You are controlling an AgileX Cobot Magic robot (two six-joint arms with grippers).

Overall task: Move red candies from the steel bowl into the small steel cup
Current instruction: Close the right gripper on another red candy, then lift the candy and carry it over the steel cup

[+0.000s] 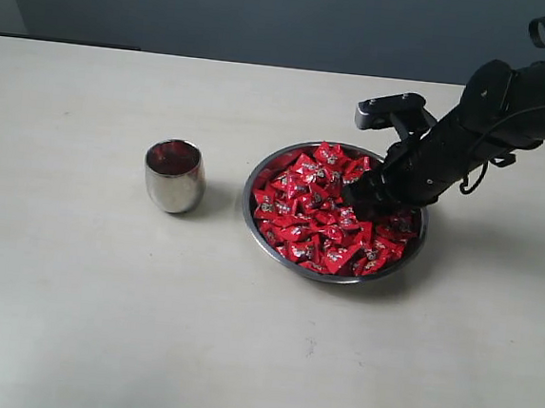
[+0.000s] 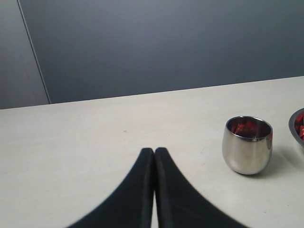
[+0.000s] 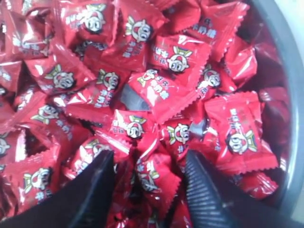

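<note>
Most looks undone: red candies (image 1: 315, 212) heap the bowl (image 1: 249, 210), where the right gripper (image 3: 149, 167) holds its fingers spread astride one, unclamped, the left gripper (image 2: 154, 153) is pinched together on nothing, and the cup (image 1: 173, 178), left of the bowl, shows red inside, perhaps only reflection.

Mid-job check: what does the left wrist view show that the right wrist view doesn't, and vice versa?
Only left wrist: the small shiny steel cup, standing upright, the grey wall behind it, and the left gripper, shut and empty. Only right wrist: the right gripper open, its dark fingers down among the glossy red-wrapped candies, and the wrappers' print. Both: those candies and the wide shallow steel bowl, just a sliver at the frame edge in the left wrist view.
</note>
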